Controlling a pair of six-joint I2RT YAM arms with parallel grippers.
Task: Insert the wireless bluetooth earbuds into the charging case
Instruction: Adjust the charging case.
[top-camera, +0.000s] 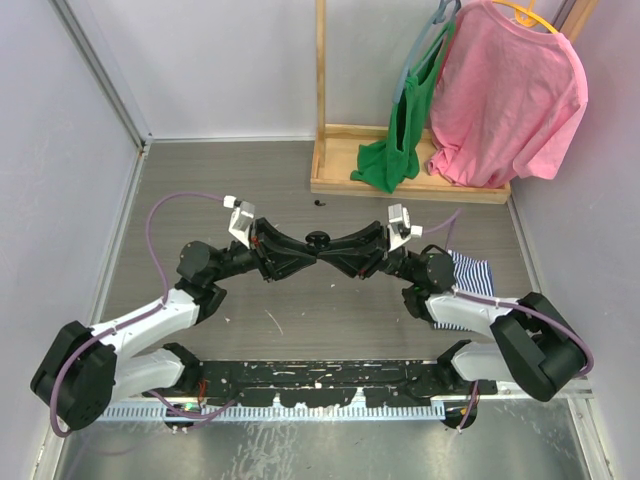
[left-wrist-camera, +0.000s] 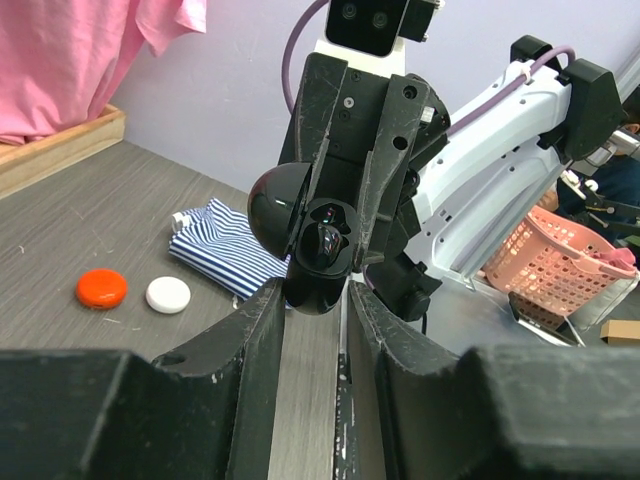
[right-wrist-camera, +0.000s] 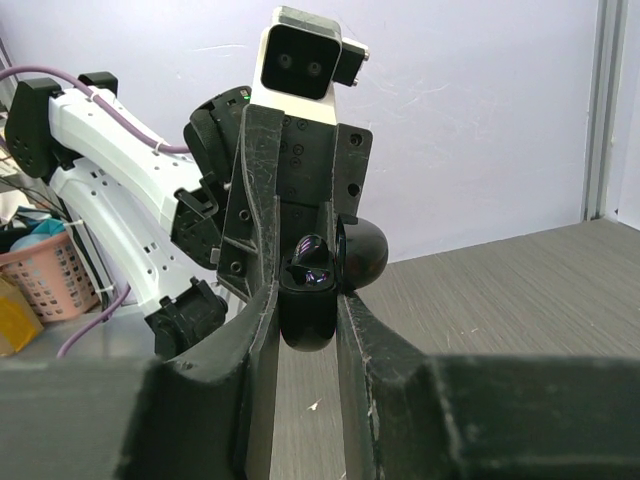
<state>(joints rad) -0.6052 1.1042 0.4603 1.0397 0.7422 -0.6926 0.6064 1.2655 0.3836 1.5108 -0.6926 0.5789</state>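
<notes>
- Holding the charging case (right-wrist-camera: 305, 322) up between the arms, your right gripper (right-wrist-camera: 305, 297) was clenched on its body. The lid (right-wrist-camera: 362, 250) hung open, probably so the wells faced up.
- A dark earbud (right-wrist-camera: 311, 262) showed at the case mouth, just above your right jaws. Seated fully or not: couldn't tell.
- Your left gripper (left-wrist-camera: 315, 292) met the case head-on, jaws standing close on either side of it. Gripping or only flanking: couldn't tell.
- Judged as the handover step.

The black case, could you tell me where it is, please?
The case is central in the top view, between the left fingers and right fingers.
</notes>
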